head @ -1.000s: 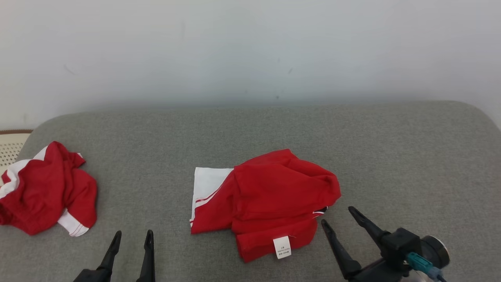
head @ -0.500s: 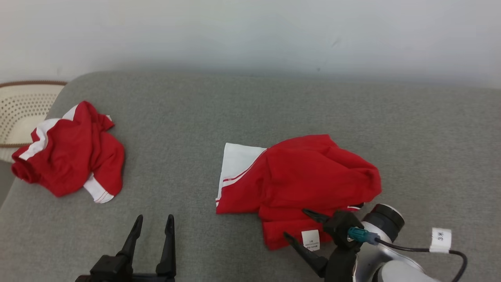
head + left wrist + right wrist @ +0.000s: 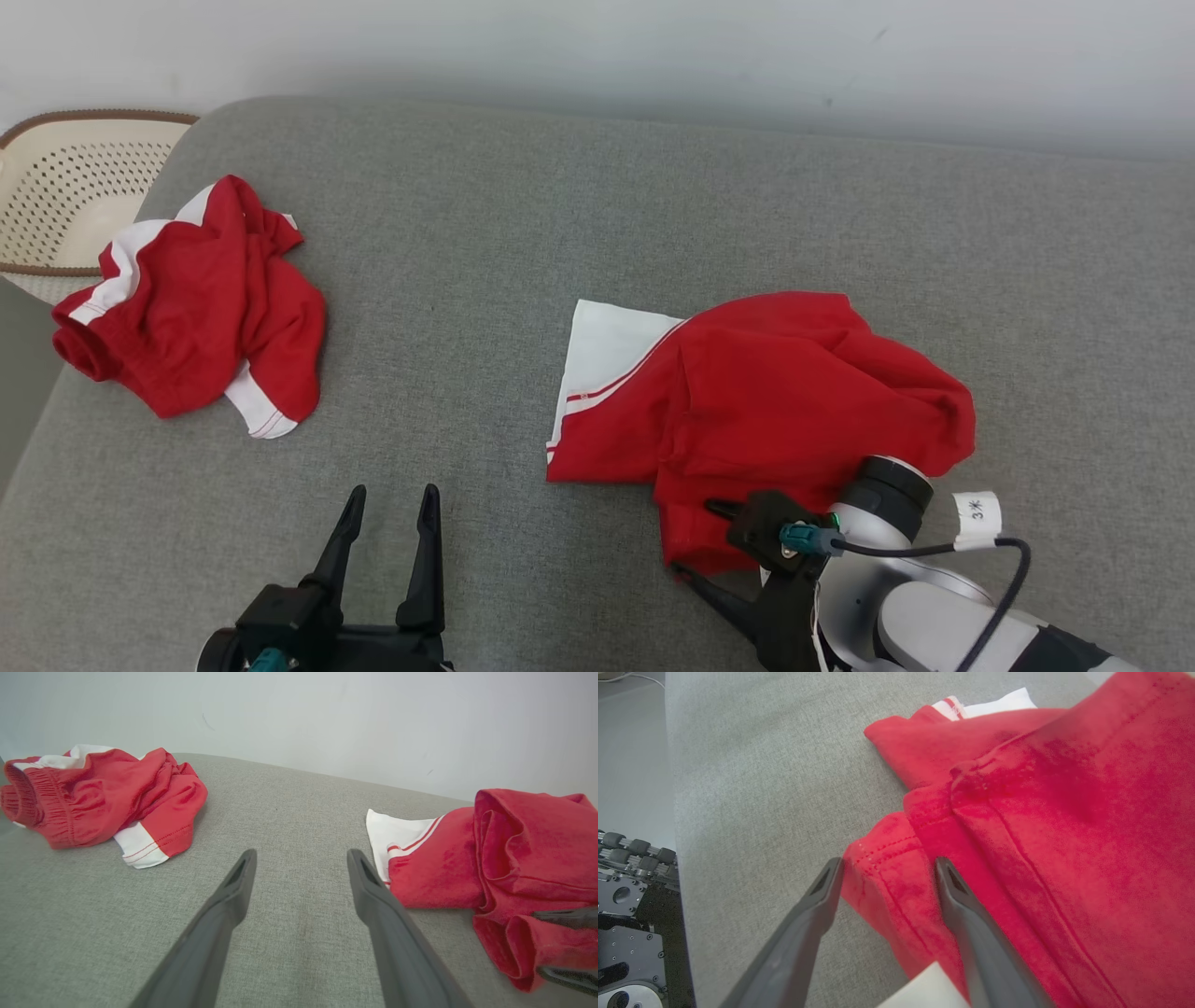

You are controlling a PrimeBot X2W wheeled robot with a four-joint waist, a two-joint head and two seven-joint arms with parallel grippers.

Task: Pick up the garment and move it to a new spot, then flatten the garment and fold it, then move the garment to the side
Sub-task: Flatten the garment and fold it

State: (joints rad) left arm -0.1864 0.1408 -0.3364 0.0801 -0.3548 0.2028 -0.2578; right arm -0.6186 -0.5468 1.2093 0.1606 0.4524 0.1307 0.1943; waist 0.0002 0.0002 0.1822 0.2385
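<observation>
**Q:** Where does the garment lie?
**A:** The garment [image 3: 775, 392], red with a white panel edged in red stripes, lies crumpled on the grey, fabric-covered worktop [image 3: 523, 233]. It sits right of the middle, nearer the front edge than the back. Its white panel points toward the left edge.

**Q:** How does the right pincer stand?
**A:** The right pincer [image 3: 698, 539] comes in from the front edge with its jaws wide apart, astride the garment's nearest folded hem. In the right wrist view a stitched red fold sits between its two fingers. One finger lies over the cloth and the other is at the fold's outer edge, beside bare worktop. Nothing is clamped. A white label [image 3: 920, 991] shows low between the fingers.

**Q:** And the left pincer?
**A:** The left pincer [image 3: 390, 493] is over bare worktop near the front edge, left of the garment and apart from it. Its jaws are fully spread and empty.

**Q:** What else is on or by the worktop?
**A:** A second garment [image 3: 187, 308], also red and white, lies bunched near the left edge, well apart from the first. A perforated cream basket [image 3: 65, 187] with a brown rim stands beyond the back left corner. A pale wall [image 3: 597, 56] runs behind the back edge.
</observation>
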